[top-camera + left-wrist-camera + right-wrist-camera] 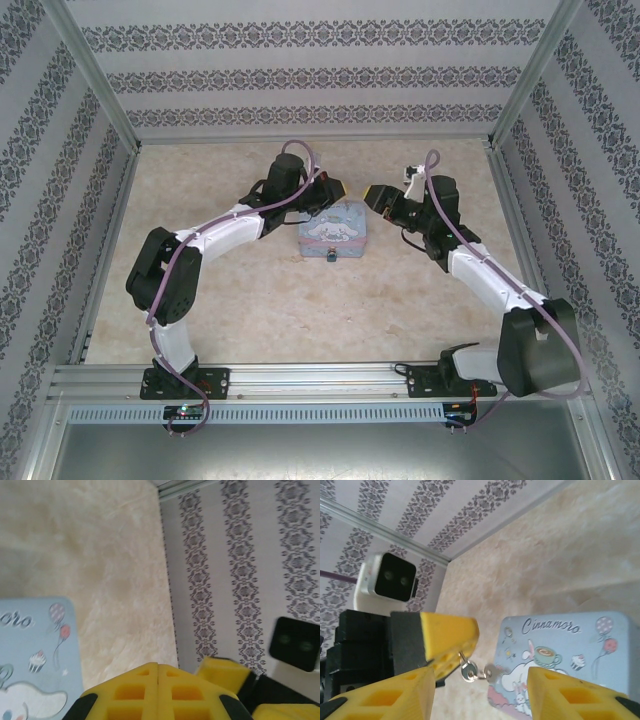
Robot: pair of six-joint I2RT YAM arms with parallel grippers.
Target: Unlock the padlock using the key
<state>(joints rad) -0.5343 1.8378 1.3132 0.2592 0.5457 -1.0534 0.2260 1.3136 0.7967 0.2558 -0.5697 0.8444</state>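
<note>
My left gripper (pixel 337 187) hovers over the far edge of the light-blue cartoon tin (pixel 333 230), its yellow fingers (pixel 158 680) pressed shut. In the right wrist view the left gripper's fingers (pixel 447 632) pinch a small silvery key (pixel 468 670) that hangs below them. A second key (pixel 490 672) dangles beside it on a ring. My right gripper (pixel 378 196) faces them from the right, just apart. It is open (pixel 482 692), and the keys hang in front of its gap. The tiny padlock (pixel 331 257) sits at the tin's near edge.
The tin (pixel 570 645) lies flat on the beige tabletop (pixel 250 300), mid-table, under and between both grippers. Patterned walls (pixel 300 80) close in the back and both sides. A metal rail (pixel 320 378) runs along the near edge by the arm bases.
</note>
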